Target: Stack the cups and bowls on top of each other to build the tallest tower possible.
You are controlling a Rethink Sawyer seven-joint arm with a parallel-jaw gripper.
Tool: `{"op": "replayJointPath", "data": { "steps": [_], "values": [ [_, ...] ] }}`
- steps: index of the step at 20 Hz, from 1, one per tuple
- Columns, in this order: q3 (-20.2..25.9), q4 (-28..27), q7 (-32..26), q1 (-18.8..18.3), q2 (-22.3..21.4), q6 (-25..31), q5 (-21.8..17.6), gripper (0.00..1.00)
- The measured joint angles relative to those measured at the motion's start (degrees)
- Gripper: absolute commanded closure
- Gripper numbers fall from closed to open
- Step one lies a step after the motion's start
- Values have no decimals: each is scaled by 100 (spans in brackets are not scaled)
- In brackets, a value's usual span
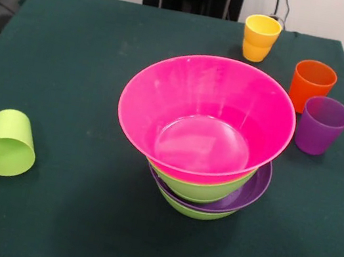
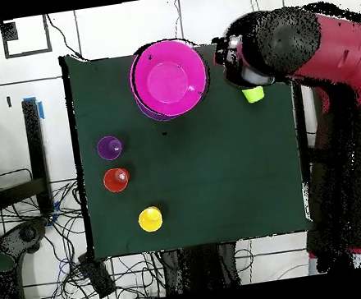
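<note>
Four layers, tower [image 1: 203, 147]: pink bowl [image 1: 207, 111] uppermost, nested over a lime green bowl [image 1: 204, 191], a wide purple bowl [image 1: 250, 192] and another lime green bowl [image 1: 191, 210] at the base; it stands near the middle of the surface [image 1: 86, 87] in the front view.
Upright cups: yellow-orange cup [image 1: 260, 37], orange cup [image 1: 311, 83] and purple cup [image 1: 321, 123], grouped well apart from the tower.
Lime green cup [image 1: 7, 143]: lying on its side, alone.
Claw: wide open, holding nothing.
Arm [image 2: 318, 45]: seen overhead only, over the lime green cup, just beside the tower.
Surface: dark green cloth.
Room: white wall, cables on the floor [image 2: 29, 227].
</note>
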Motion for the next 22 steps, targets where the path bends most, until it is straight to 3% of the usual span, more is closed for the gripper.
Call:
{"op": "replayJointPath", "data": {
  "steps": [10, 22],
  "values": [
    [-350, 1, 144, 410, -240, 0, 202, 0],
    [-910, 1, 915, 1022, -332, 0, 410, 0]
  ]
}}
